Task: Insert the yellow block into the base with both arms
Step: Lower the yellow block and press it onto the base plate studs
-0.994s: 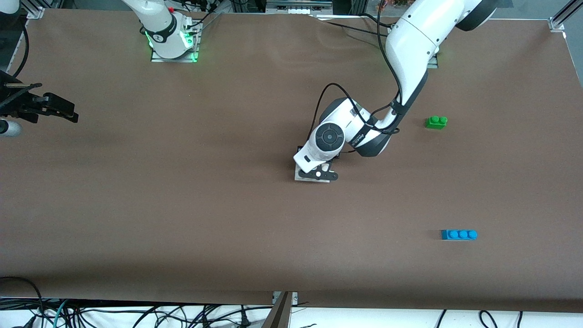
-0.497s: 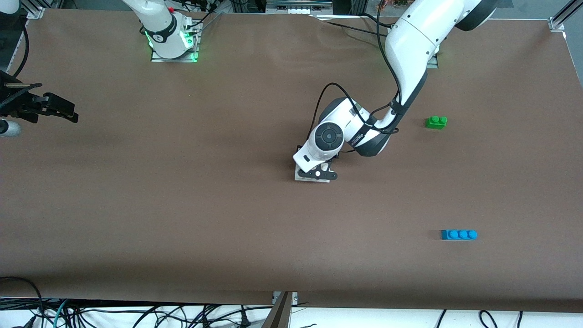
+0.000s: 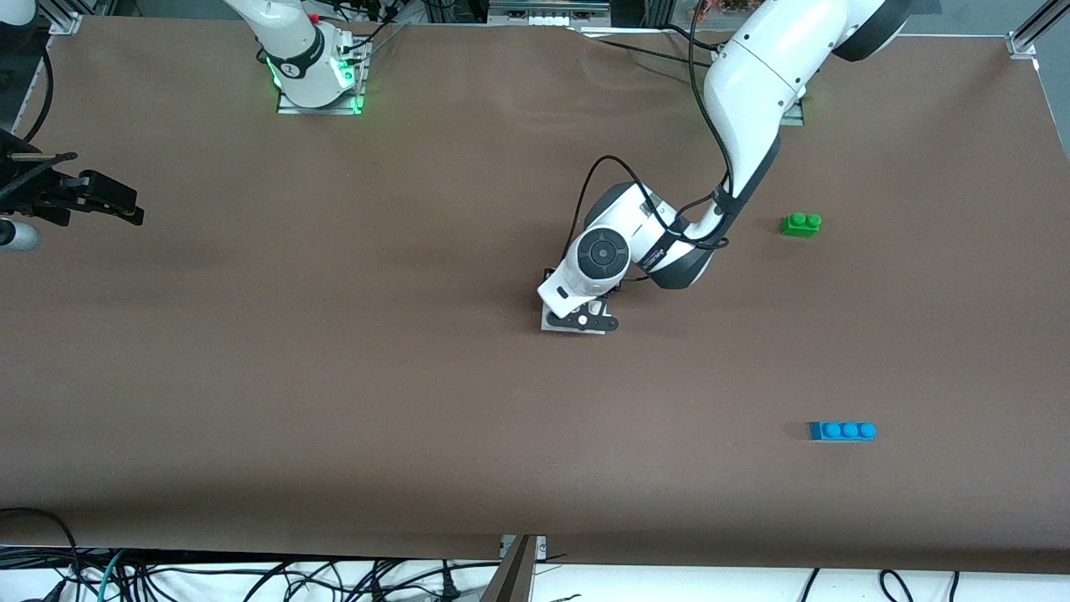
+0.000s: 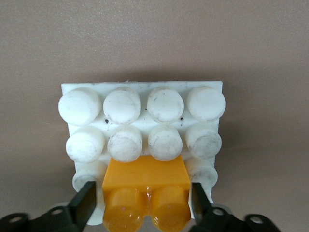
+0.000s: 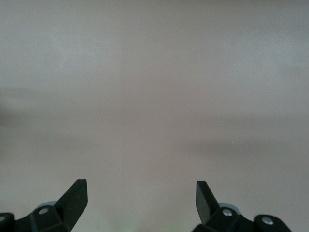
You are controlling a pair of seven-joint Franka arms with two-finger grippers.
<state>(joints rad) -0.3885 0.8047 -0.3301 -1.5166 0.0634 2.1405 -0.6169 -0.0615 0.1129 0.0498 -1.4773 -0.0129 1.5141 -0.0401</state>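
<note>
Nearest the front camera's edge of the brown table [image 3: 334,418], toward the left arm's end, lies a blue brick [image 3: 843,431]. Farther in, around the table's middle, the left gripper [image 4: 145,205] is down at the base [image 4: 145,96], a white studded plate lying flat. In the left wrist view the yellow block [image 4: 146,193] sits on the base's edge rows of studs, between the gripper's two black fingers [image 4: 86,203]; these stand just beside the block's flanks with a thin gap visible, so the hand looks spread, not clamped. Whether the block is pressed fully home cannot be told. Farther still, toward the left arm's end, sits a green brick [image 3: 801,223]. The right gripper [image 5: 142,195] waits with fingers wide apart and nothing between them, out over the table's edge at the right arm's end. The risk from here: if the block is only half seated, lifting away could brush a finger against it and tip it off, or drag the unheld base across the table.
</note>
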